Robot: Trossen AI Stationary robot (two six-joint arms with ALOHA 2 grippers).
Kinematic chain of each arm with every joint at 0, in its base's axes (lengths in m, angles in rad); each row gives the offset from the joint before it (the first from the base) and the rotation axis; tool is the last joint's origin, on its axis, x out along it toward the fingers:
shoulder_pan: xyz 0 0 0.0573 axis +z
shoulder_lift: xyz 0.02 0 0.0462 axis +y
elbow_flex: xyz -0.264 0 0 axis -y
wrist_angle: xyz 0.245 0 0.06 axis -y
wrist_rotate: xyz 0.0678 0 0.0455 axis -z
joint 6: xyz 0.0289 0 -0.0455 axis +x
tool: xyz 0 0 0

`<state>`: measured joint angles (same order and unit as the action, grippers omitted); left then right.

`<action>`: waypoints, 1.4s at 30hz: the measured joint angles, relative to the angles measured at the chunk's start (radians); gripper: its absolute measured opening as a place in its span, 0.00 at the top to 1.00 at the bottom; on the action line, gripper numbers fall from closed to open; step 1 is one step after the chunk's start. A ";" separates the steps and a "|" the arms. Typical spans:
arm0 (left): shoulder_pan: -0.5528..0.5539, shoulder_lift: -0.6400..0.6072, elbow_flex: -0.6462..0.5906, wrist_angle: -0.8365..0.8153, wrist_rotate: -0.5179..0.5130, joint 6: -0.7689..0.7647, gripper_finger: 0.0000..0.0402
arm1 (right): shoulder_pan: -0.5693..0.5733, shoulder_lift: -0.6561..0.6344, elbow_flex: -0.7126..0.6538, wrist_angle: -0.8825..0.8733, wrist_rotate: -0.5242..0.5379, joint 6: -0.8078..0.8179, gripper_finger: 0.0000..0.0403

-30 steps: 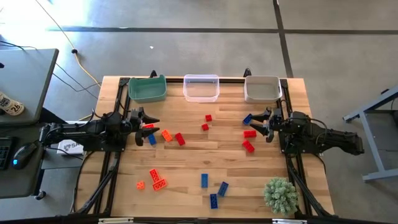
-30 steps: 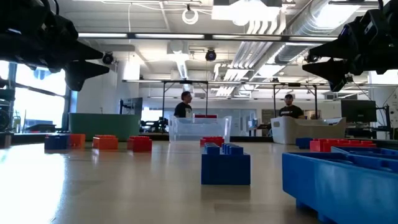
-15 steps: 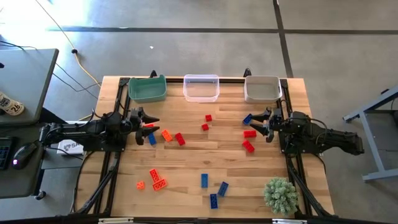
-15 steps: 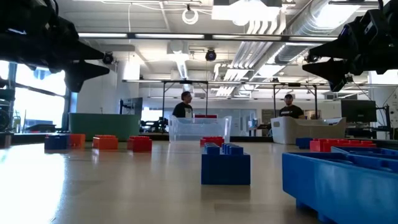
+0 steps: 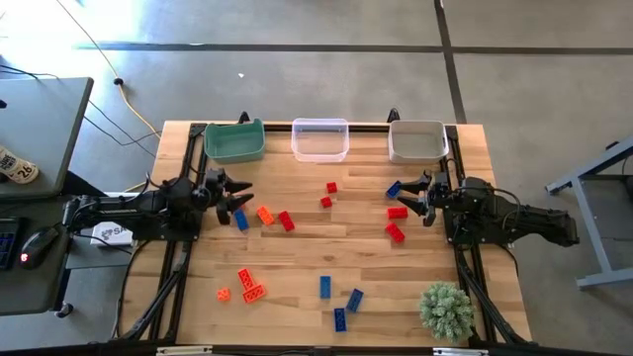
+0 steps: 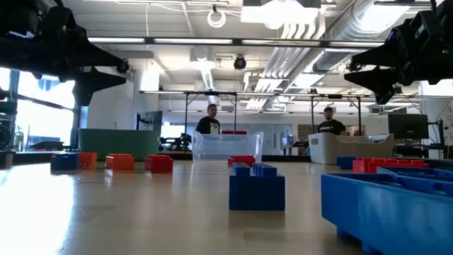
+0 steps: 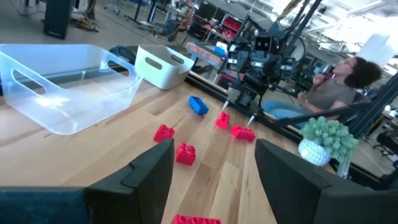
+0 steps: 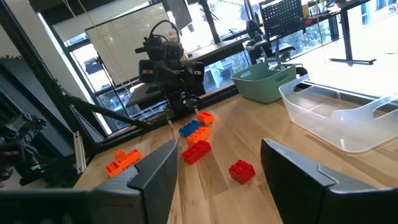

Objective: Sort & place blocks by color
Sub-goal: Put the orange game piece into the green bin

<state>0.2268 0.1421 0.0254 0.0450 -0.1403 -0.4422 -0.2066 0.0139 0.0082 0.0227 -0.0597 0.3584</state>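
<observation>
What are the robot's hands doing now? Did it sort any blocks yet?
Left gripper open, empty, over table's left. Right gripper open, empty, by red blocks. Blocks still scattered; green bin, clear bin, grey bin look empty. Nothing blocking.

A green bin (image 5: 234, 142), clear bin (image 5: 319, 139) and grey bin (image 5: 415, 141) line the table's far edge.

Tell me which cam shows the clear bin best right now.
Left wrist view: the clear bin sits close up at the frame's upper left, with its rim, handle cutouts and inside visible. High view shows it small, between the green and grey bins. Right wrist catches it cropped at the frame edge. Low view shows only its far front wall.
</observation>
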 joint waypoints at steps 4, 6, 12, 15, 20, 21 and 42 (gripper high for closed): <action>0.000 0.000 0.000 0.046 -0.031 0.057 0.47 | 0.000 0.000 0.000 0.000 0.000 0.000 0.46; 0.000 0.001 0.000 0.081 -0.054 0.055 0.47 | 0.000 0.000 0.000 0.000 0.000 0.000 0.46; 0.001 0.001 0.000 0.233 -0.032 0.109 0.47 | 0.000 0.000 0.000 0.000 0.000 0.000 0.46; 0.001 0.001 0.000 0.286 -0.029 0.139 0.47 | 0.000 0.000 0.000 0.000 0.000 0.000 0.46; 0.002 0.013 0.066 0.264 -0.027 0.202 0.47 | 0.000 0.000 0.000 0.000 0.000 0.000 0.46; 0.002 0.022 0.085 0.255 -0.028 0.224 0.47 | 0.000 0.000 0.000 0.000 0.000 0.000 0.46; 0.002 0.481 0.573 -0.235 -0.029 0.574 0.47 | 0.000 0.000 0.000 0.000 0.000 0.000 0.46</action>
<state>0.2287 0.6229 0.5987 -0.1897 -0.1697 0.1321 -0.2067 0.0135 0.0082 0.0224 -0.0596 0.3587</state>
